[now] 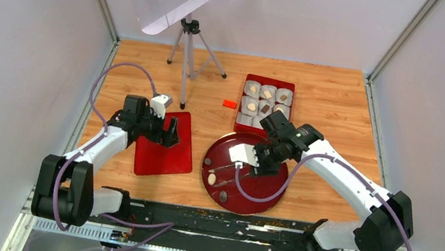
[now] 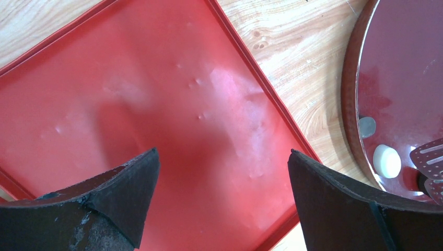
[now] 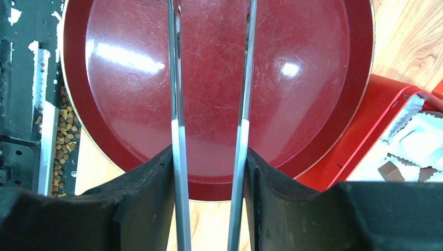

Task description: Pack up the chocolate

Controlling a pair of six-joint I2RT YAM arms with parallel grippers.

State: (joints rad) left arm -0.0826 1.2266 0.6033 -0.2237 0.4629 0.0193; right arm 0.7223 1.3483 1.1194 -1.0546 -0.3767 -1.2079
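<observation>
A cream-white chocolate (image 1: 212, 178) and a dark chocolate (image 1: 223, 196) lie on the round dark red plate (image 1: 263, 188); both also show in the left wrist view, the white one (image 2: 387, 160) and the dark one (image 2: 367, 126). The red box (image 1: 270, 79) of white paper cups holds several pieces, one a brown piece (image 3: 389, 170). My right gripper (image 1: 263, 158) (image 3: 209, 151) is partly open around metal tongs (image 3: 175, 104), whose tips (image 2: 431, 157) hover over the plate near the white piece. My left gripper (image 1: 168, 136) (image 2: 222, 154) is open and empty above the flat red lid (image 1: 162, 156).
A small orange-red block (image 1: 229, 104) lies left of the box. A tripod (image 1: 188, 47) with a clear panel stands at the back. Brown pellets (image 3: 65, 130) lie in the black rail at the near edge. Grey walls close in both sides.
</observation>
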